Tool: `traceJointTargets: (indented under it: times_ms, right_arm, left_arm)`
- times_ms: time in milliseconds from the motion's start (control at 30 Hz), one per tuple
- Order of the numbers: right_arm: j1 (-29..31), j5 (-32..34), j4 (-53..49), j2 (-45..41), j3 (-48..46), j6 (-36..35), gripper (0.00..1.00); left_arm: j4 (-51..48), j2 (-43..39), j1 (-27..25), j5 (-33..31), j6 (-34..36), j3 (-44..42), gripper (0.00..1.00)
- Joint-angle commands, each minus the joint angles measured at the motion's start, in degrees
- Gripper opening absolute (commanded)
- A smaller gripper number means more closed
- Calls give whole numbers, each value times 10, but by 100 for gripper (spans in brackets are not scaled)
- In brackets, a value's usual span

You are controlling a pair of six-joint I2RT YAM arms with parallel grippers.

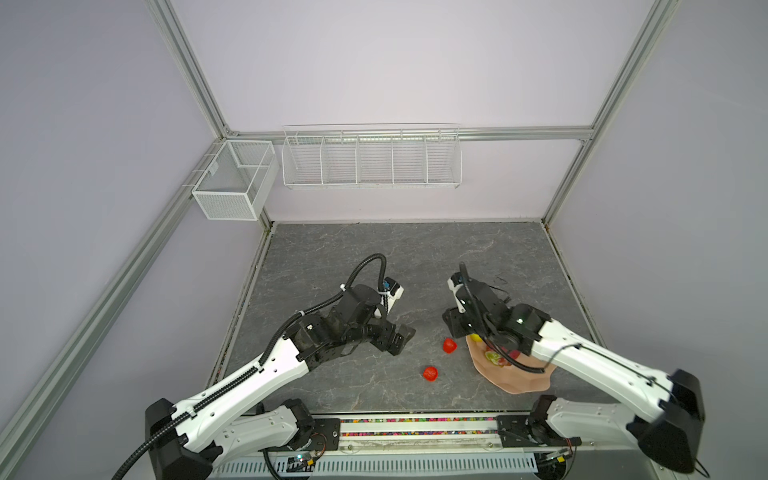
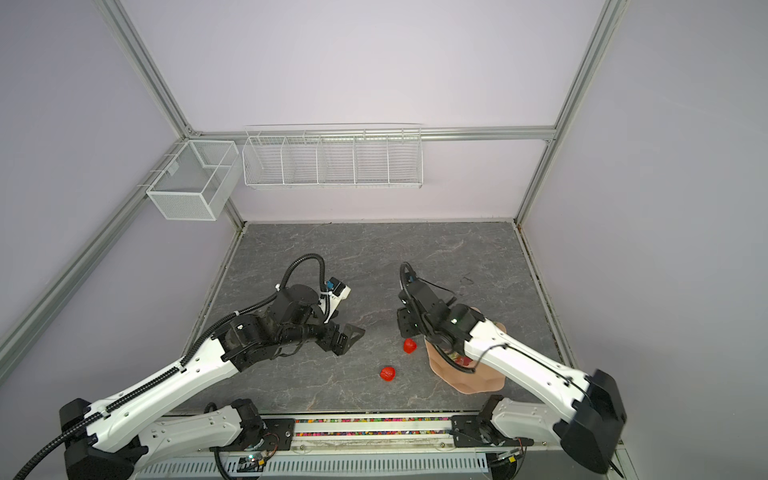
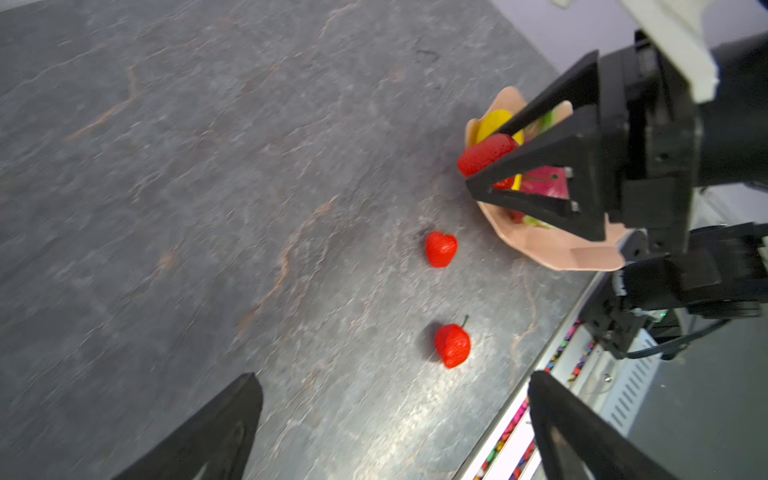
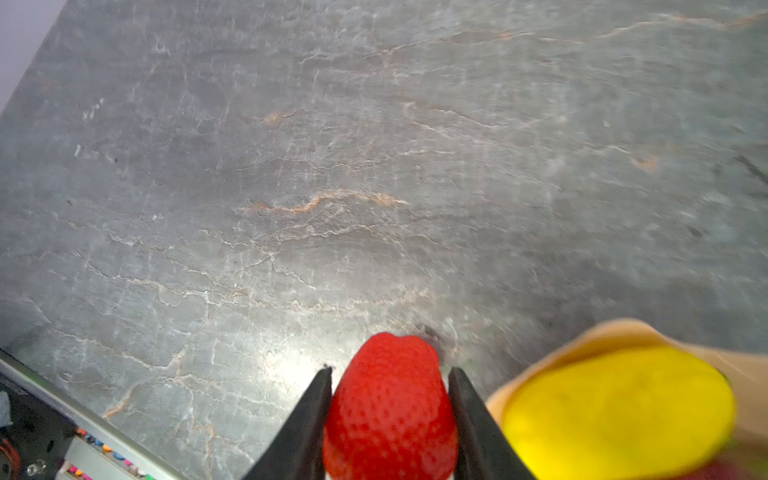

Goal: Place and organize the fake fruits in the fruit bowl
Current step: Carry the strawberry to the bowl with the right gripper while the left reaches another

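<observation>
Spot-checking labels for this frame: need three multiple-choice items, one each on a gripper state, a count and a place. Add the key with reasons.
1. The right gripper is:
A. open
B. shut, empty
C. shut on a berry

2. Count of loose berries on the table:
A. one
B. two
C. three

3. The yellow fruit is:
A. on the table
B. in the right gripper
C. in the bowl

Key:
1 C: the fingers press on both sides of the berry.
2 B: both top views show two red ones lying on the table, outside the bowl.
3 C: the left wrist view shows it inside the rim.
</observation>
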Motion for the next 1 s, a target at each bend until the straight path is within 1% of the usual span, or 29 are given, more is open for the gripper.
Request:
traceJointTargets:
  times_ms: [0, 33, 100, 200, 333, 467, 567, 733, 867, 967]
  right_arm:
    - [12, 116, -163, -71, -47, 156, 37]
    - [12, 133, -205, -90, -54, 183, 37]
    - [12, 156, -271, -119, -69, 254, 37]
    - [14, 158, -332, -135, -87, 339, 38]
    - [30, 156, -351, -142, -108, 381, 38]
    - [45, 165, -374, -137, -106, 399, 38]
    - [46, 145, -377, -140, -122, 401, 38]
    - [47, 91, -322, -157, -185, 393, 39]
    - [47, 76, -297, -152, -195, 374, 40]
    - [47, 71, -281, -140, -196, 365, 45]
  left_arm:
    - [96, 27, 1, 90, 29, 11, 99]
    - [104, 39, 0, 105, 36, 16, 99]
    - [113, 72, -1, 156, 53, 37, 99]
    - [129, 107, -11, 205, 58, 64, 99]
    - [141, 133, -29, 213, 75, 77, 99]
    - [122, 154, -29, 211, 87, 86, 99]
    - [117, 160, -29, 209, 90, 87, 99]
    - [108, 164, -29, 232, 93, 88, 99]
    - [94, 165, -38, 230, 95, 86, 99]
    - [79, 168, -46, 227, 102, 90, 99]
